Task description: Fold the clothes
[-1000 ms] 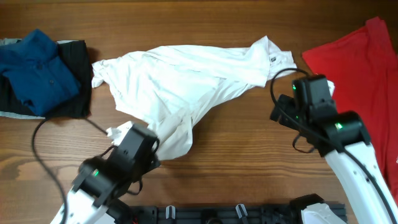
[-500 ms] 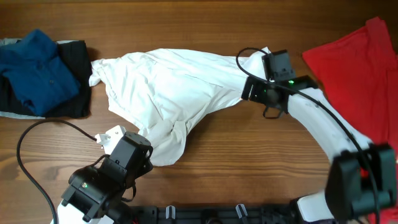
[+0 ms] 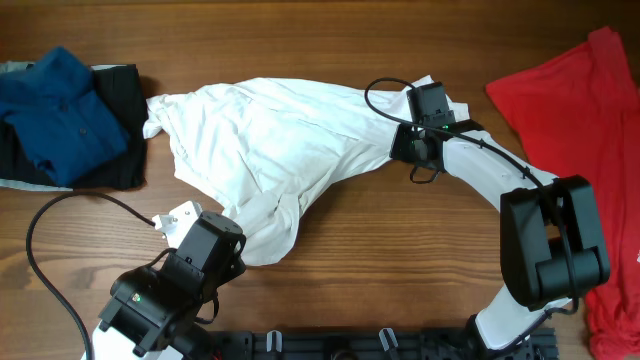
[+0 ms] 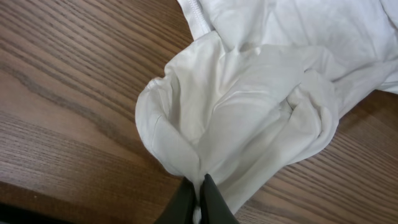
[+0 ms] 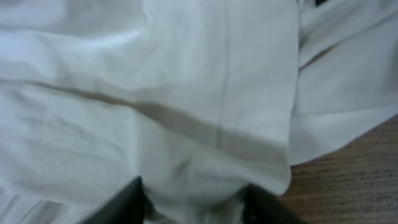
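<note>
The white T-shirt lies crumpled across the middle of the table, with its black label near the collar at the right. My left gripper is at the shirt's lower tip. In the left wrist view the left gripper is shut on a bunched fold of the white cloth. My right gripper is pressed onto the shirt's right part. In the right wrist view the right gripper has its jaws apart, with white cloth bulging between them. The red shirt lies flat at the far right.
A blue shirt rests on a black garment at the far left. A black cable loops over the wood at the front left. A black rail runs along the front edge.
My right arm swung left from beside the red shirt onto the white T-shirt's right part, and its jaws narrowed. The left gripper drew the shirt's lower tip slightly front-left, then held still.
</note>
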